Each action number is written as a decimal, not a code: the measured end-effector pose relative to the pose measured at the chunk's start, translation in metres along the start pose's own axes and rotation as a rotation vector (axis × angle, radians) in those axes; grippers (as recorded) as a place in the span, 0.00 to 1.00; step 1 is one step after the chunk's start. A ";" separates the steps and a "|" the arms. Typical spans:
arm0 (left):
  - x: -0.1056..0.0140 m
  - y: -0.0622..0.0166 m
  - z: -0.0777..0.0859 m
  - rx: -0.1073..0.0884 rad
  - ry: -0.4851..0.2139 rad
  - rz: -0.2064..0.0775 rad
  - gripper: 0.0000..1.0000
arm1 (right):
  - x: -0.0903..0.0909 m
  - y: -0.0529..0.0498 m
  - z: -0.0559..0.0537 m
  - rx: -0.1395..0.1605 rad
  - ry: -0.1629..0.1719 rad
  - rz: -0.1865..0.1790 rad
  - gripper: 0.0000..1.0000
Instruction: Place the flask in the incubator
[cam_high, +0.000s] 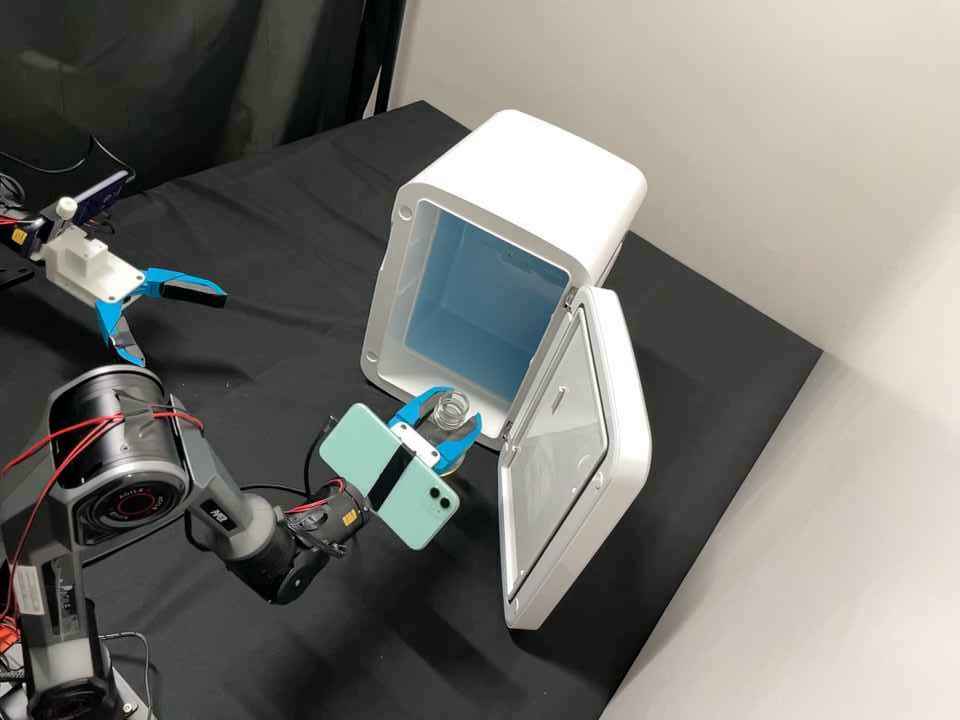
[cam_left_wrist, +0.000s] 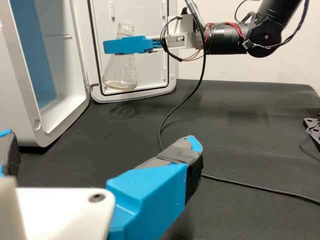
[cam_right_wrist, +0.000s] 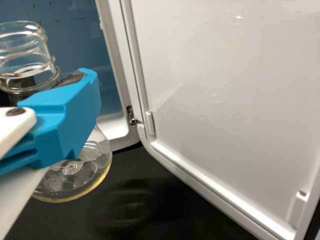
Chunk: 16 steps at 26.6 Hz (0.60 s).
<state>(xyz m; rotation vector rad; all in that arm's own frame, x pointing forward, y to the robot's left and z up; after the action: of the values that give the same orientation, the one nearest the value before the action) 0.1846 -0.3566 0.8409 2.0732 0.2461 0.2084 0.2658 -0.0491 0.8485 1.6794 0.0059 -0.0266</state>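
while the left pincer (cam_high: 178, 327) gapes empty — the right pincer (cam_high: 451, 414) clamps the flask (cam_left_wrist: 120, 75).

The right arm (cam_high: 250, 545) is showing dark grey, rounded joints, and red wires (cam_high: 150, 410) are looping over its big drum joint. A mint-green phone (cam_high: 390, 490) is sitting strapped at its wrist. The left pincer (cam_high: 178, 325) and right pincer (cam_high: 450, 415) are each wearing a white block and bright blue, black-padded fingers (cam_left_wrist: 155, 190).
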 end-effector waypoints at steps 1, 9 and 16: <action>0.000 -0.0007 0.000 -0.001 0.001 -0.003 1.00 | 0.002 0.001 -0.001 -0.001 0.004 0.007 0.00; 0.000 -0.0006 0.000 -0.001 0.001 -0.003 1.00 | 0.010 0.004 -0.005 -0.002 0.024 0.025 0.00; 0.000 -0.0005 0.000 -0.001 0.001 -0.003 1.00 | 0.014 0.003 -0.010 -0.004 0.042 0.022 0.00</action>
<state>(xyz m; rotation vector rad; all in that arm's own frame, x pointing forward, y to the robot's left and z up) 0.1847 -0.3561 0.8405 2.0715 0.2493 0.2080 0.2803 -0.0401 0.8521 1.6760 0.0187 0.0249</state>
